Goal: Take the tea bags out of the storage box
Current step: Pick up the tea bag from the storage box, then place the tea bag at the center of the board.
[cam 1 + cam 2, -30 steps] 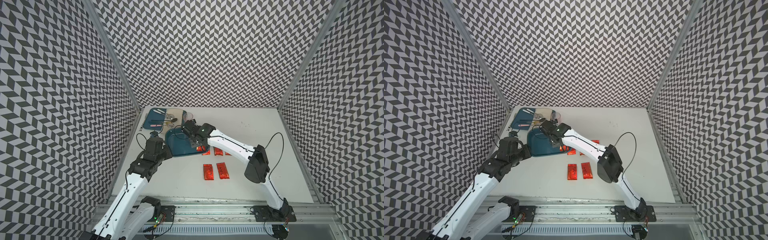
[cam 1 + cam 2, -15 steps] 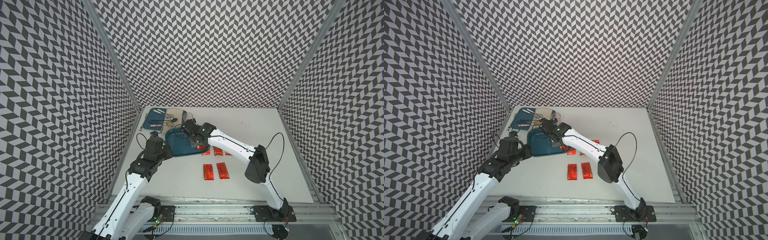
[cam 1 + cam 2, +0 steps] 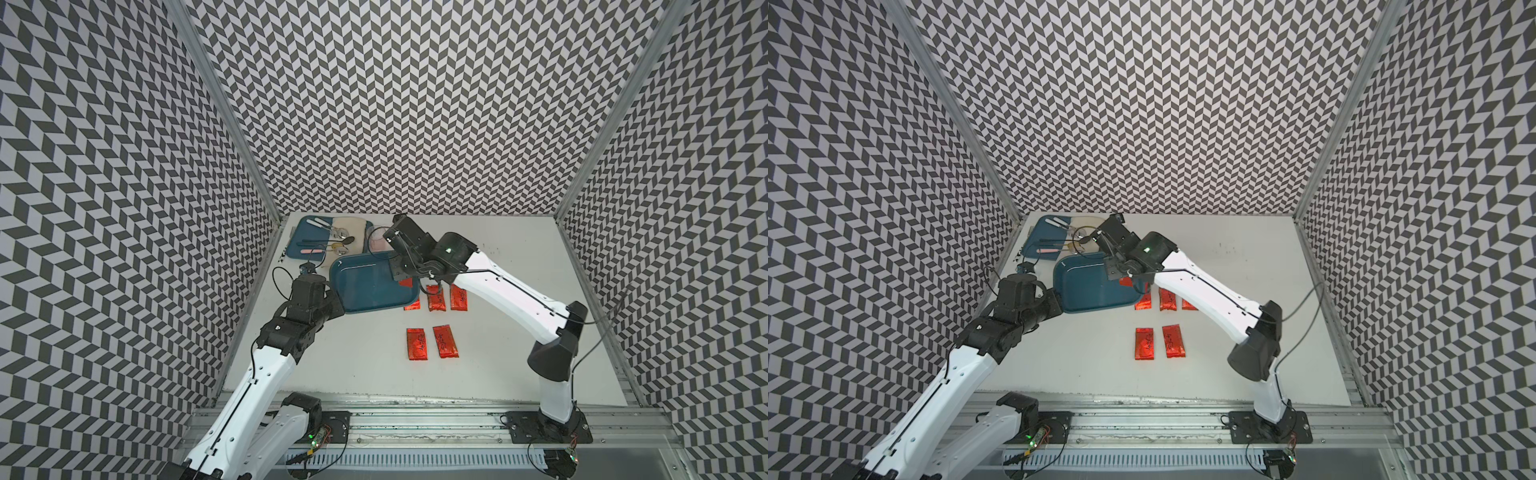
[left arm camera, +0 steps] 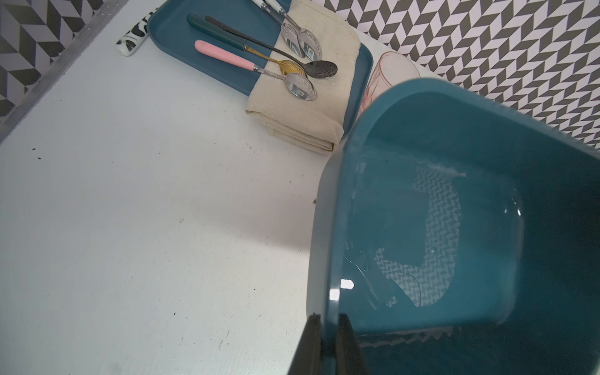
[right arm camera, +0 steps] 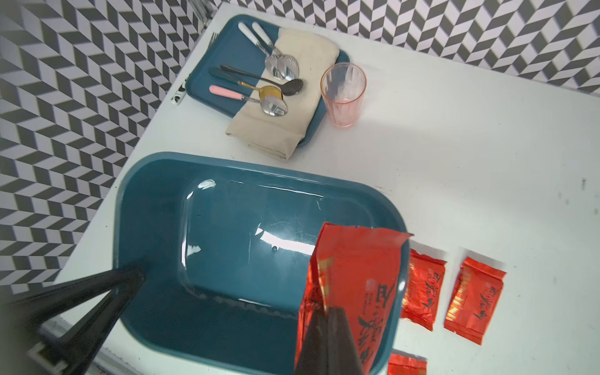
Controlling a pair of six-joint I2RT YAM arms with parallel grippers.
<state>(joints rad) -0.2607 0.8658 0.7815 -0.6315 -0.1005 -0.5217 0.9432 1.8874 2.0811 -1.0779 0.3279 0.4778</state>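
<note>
The teal storage box (image 3: pixel 365 286) (image 3: pixel 1092 286) (image 5: pixel 246 233) sits left of the table's middle. My left gripper (image 4: pixel 328 319) (image 3: pixel 338 305) is shut on its rim (image 4: pixel 331 246) at the near-left corner. My right gripper (image 5: pixel 326 311) (image 3: pixel 401 276) is shut on one red foil tea bag (image 5: pixel 354 266) (image 3: pixel 406 283), held over the box's right end. The rest of the box floor shows bare. Three tea bags (image 3: pixel 435 298) (image 3: pixel 1168 300) (image 5: pixel 422 289) lie in a row just right of the box. Two more tea bags (image 3: pixel 417 343) (image 3: pixel 1145 343) lie nearer the front.
A flatter blue tray (image 3: pixel 305 241) (image 5: pixel 233 48) with several spoons and a beige cloth (image 5: pixel 292 107) stands at the back left. A pink cup (image 5: pixel 344 94) stands beside it, behind the box. A small black-and-white item (image 4: pixel 130 45) lies by the left wall rail.
My right gripper has closed on the tea bag at the box's right end. The left gripper keeps its hold on the rim, and the right gripper has risen.
</note>
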